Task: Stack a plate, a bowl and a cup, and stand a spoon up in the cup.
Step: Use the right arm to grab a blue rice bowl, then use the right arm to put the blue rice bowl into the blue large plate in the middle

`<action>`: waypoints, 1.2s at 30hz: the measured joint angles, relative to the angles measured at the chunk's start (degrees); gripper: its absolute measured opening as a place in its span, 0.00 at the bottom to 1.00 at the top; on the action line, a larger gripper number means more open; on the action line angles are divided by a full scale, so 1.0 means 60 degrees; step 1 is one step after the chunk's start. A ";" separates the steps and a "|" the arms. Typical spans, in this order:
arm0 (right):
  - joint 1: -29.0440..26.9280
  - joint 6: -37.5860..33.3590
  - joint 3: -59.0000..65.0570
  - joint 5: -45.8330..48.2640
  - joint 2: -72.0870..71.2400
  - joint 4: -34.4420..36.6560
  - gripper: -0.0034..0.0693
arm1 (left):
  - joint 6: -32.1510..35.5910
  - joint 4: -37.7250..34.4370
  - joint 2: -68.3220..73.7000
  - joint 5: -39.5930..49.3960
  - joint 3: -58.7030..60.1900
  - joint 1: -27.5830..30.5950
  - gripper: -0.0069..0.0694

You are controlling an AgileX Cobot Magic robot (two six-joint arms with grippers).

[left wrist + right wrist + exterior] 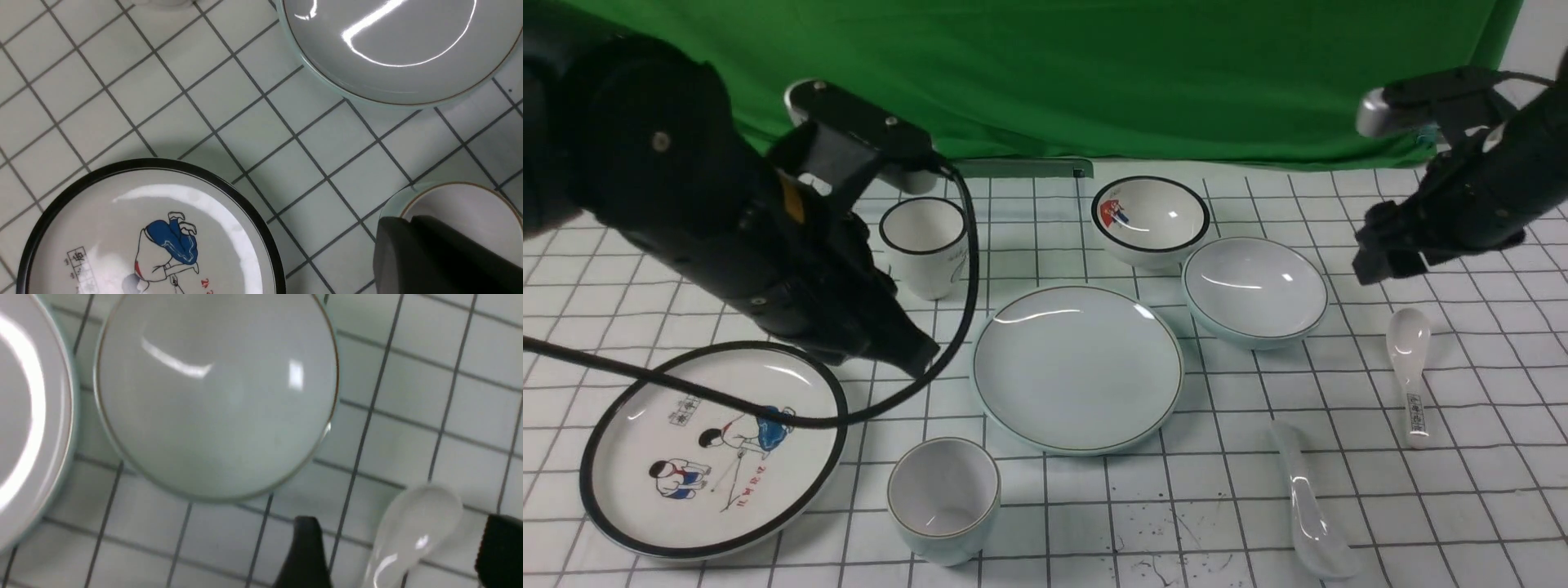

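The pale blue-green plate (1078, 367) lies mid-table and also shows in the left wrist view (400, 41). The plain bowl (1255, 290) sits to its far right, close in the right wrist view (216, 396). The short cup (943, 494) stands near the front, partly hidden in the left wrist view (461, 208). The plain white spoon (1311, 506) lies at the front right. My left gripper (915, 355) (404, 222) is shut and empty, held above the table between the cup and plate. My right gripper (1380, 261) (402, 555) is open and empty, above the table right of the bowl.
A cartoon plate (711, 449) (143, 232) lies front left. A tall black-rimmed white cup (923, 241) and a black-rimmed bowl with a figure (1150, 216) stand at the back. A spoon with a printed handle (1411, 367) lies at the right, its bowl (412, 526) below my right gripper.
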 joint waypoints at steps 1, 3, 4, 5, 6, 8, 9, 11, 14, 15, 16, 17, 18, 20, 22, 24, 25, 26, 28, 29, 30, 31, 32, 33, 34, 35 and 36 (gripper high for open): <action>0.0010 0.0016 -0.0053 -0.0010 0.0065 0.0000 0.80 | 0.0010 0.0000 0.0000 0.0000 0.0000 0.0000 0.05; 0.0010 0.0210 -0.0677 -0.0181 0.0833 0.0009 0.79 | 0.0023 0.0000 0.0123 -0.0090 0.0000 0.0000 0.05; 0.0010 0.0321 -0.0929 -0.0215 0.1217 0.0019 0.78 | 0.0037 0.0000 0.0140 -0.0103 0.0000 0.0000 0.05; 0.0010 0.0347 -0.1030 -0.0228 0.1283 0.0034 0.78 | 0.0037 0.0000 0.0154 -0.0113 0.0000 0.0000 0.05; 0.0010 0.0490 -0.1375 -0.0255 0.1719 0.0096 0.77 | 0.0037 0.0000 0.0164 -0.0164 0.0000 0.0000 0.05; 0.0010 0.0625 -0.1858 -0.0263 0.2346 0.0313 0.75 | 0.0047 0.0000 0.0164 -0.0307 0.0000 0.0000 0.05; 0.0023 0.0654 -0.2032 -0.0263 0.2597 0.0417 0.74 | 0.0047 0.0000 0.0164 -0.0360 0.0000 0.0000 0.05; 0.0042 0.0654 -0.2164 -0.0263 0.2854 0.0482 0.72 | 0.0047 0.0000 0.0164 -0.0455 0.0000 0.0000 0.05; 0.0193 0.0645 -0.2338 -0.0253 0.3301 0.0539 0.58 | 0.0047 0.0011 0.0164 -0.0635 0.0000 0.0000 0.05; 0.0230 0.0645 -0.2338 -0.0253 0.3362 0.0548 0.50 | 0.0047 0.0024 0.0164 -0.0657 0.0000 0.0000 0.05; 0.0257 0.0634 -0.2338 -0.0221 0.3381 0.0558 0.42 | 0.0047 0.0047 0.0164 -0.0657 0.0000 0.0000 0.05; 0.0291 0.0620 -0.2347 -0.0194 0.3381 0.0551 0.32 | 0.0047 0.0100 0.0164 -0.0660 0.0000 0.0000 0.05; 0.0291 0.0619 -0.2345 -0.0181 0.3381 0.0551 0.31 | 0.0047 0.0113 0.0164 -0.0660 0.0000 0.0000 0.05; 0.0292 0.0484 -0.2440 0.0036 0.3196 0.0715 0.17 | 0.0047 0.0281 0.0164 -0.0614 0.0000 0.0000 0.05; 0.0313 0.0350 -0.2449 0.0267 0.2917 0.0645 0.15 | -0.0241 0.0609 0.0154 -0.0390 0.0000 0.0010 0.05; 0.0313 0.0314 -0.2449 0.0447 0.2750 0.0568 0.15 | -0.0501 0.0799 0.0133 -0.0246 0.0000 0.0033 0.05; 0.0313 0.0199 -0.2420 0.0745 0.2509 0.0492 0.15 | -0.0832 0.1097 0.0001 -0.0042 0.0000 0.0179 0.05; 0.0313 0.0160 -0.2419 0.0806 0.2429 0.0482 0.15 | -0.0860 0.1131 -0.0024 -0.0024 0.0000 0.0202 0.05; 0.0458 -0.0142 -0.2419 0.1193 0.1937 0.0515 0.15 | -0.1044 0.1285 -0.0331 0.0039 0.0000 0.0502 0.05; 0.0584 -0.0307 -0.2419 0.1343 0.1712 0.0616 0.15 | -0.1068 0.1334 -0.0516 0.0039 0.0000 0.0677 0.05; 0.0707 -0.0435 -0.2419 0.1448 0.1528 0.0761 0.15 | -0.1087 0.1345 -0.0626 0.0039 0.0000 0.0781 0.05; 0.0915 -0.0575 -0.2419 0.1582 0.1376 0.0976 0.15 | -0.1108 0.1345 -0.0787 0.0049 0.0000 0.0916 0.05; 0.1070 -0.0652 -0.2419 0.1626 0.1334 0.1132 0.15 | -0.1108 0.1345 -0.0843 0.0049 0.0000 0.0985 0.05; 0.1148 -0.0678 -0.2419 0.1658 0.1334 0.1204 0.15 | -0.1108 0.1345 -0.0870 0.0049 0.0000 0.1013 0.05; 0.1435 -0.0740 -0.2419 0.1668 0.1359 0.1426 0.15 | -0.1108 0.1324 -0.0946 0.0049 0.0000 0.1081 0.05; 0.1736 -0.0816 -0.2419 0.1631 0.1464 0.1525 0.15 | -0.1108 0.1301 -0.0965 0.0049 0.0000 0.1101 0.05; 0.1736 -0.0824 -0.2419 0.1620 0.1483 0.1543 0.15 | -0.1108 0.1301 -0.0965 0.0049 0.0000 0.1101 0.05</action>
